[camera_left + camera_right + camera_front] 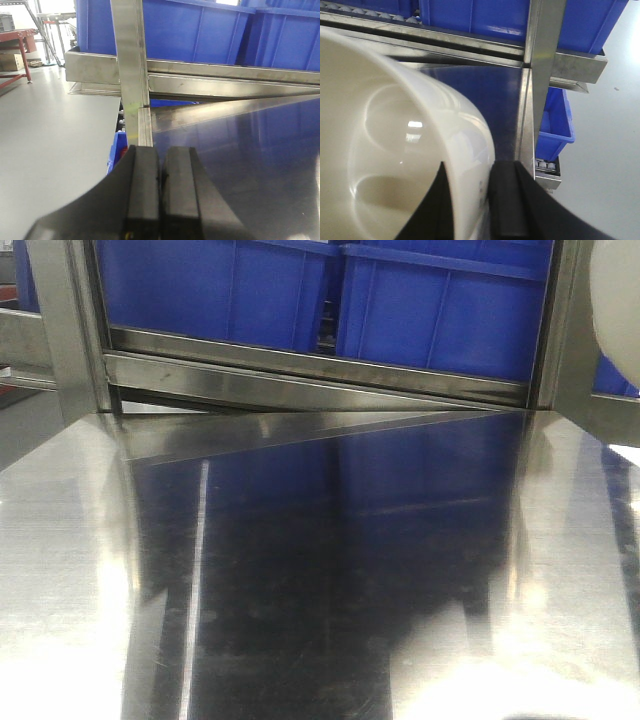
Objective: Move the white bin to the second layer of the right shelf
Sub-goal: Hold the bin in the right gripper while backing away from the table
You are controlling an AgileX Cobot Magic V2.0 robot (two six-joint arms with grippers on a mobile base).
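Note:
The white bin (pixel 395 145) fills the left of the right wrist view, tilted with its cream inside facing the camera. My right gripper (pixel 470 200) is shut on its wall, one finger inside and one finger (pixel 507 200) outside. In the front view a piece of the bin (pixel 615 300) shows at the top right edge, held above the tabletop. A steel rack level with small white rollers (pixel 375 12) and a front rail (pixel 470 45) runs behind the bin, under blue crates. My left gripper (pixel 160 190) is shut and empty over the tabletop's left edge.
A flat shiny steel tabletop (pixel 320 570) lies in front. Large blue crates (pixel 440 300) stand on the rack behind it. Steel uprights (pixel 542 60) (pixel 131 65) frame the rack. A small blue bin (pixel 555 120) sits on lower rollers (pixel 546 165). Grey floor (pixel 50 150) lies to the left.

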